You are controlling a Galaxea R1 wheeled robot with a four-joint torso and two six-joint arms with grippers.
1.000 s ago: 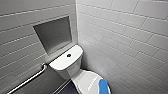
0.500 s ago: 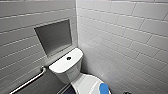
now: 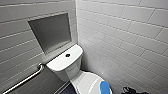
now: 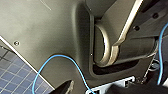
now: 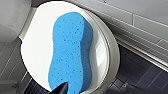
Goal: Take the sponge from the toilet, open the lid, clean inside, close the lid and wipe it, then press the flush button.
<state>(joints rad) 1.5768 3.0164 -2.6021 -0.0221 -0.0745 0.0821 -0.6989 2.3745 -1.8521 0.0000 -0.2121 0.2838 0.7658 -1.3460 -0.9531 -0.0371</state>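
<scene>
Between the earlier frames and now the whole head view shifts a little: the tank drifts left and the bowl end slides toward the lower right. Read that as camera travel, not as any object moving.

Findings:
- **Task items:** The sponge (image 5: 70, 50) lies flat and lengthwise on the lid (image 5: 37, 50), which is down over the toilet (image 3: 67, 71) in the corner of the tiled walls. The flush button (image 3: 67, 55) sits in the centre of the tank top, well apart from the sponge.
- **Right claw:** Your right claw (image 5: 61, 88) shows as a dark tip just at one end of the sponge. I cannot tell whether it touches, but it is fully open. The sponge rests on the lid, so nothing appears gripped.
- **Left claw:** Your left claw (image 4: 64, 88) hangs close against the robot's own body, with the dark tiled floor (image 4: 15, 75) beside it. It is open, though I cannot tell how far, and I see nothing in it.

Judgement: you are at the first step, the pick-up, and it is not yet done. The next move calls for setting the right claw across the sponge's narrow waist. It must close firmly enough to hold a soft pad, then lift straight, since the glossy lid may let the sponge slide.
</scene>
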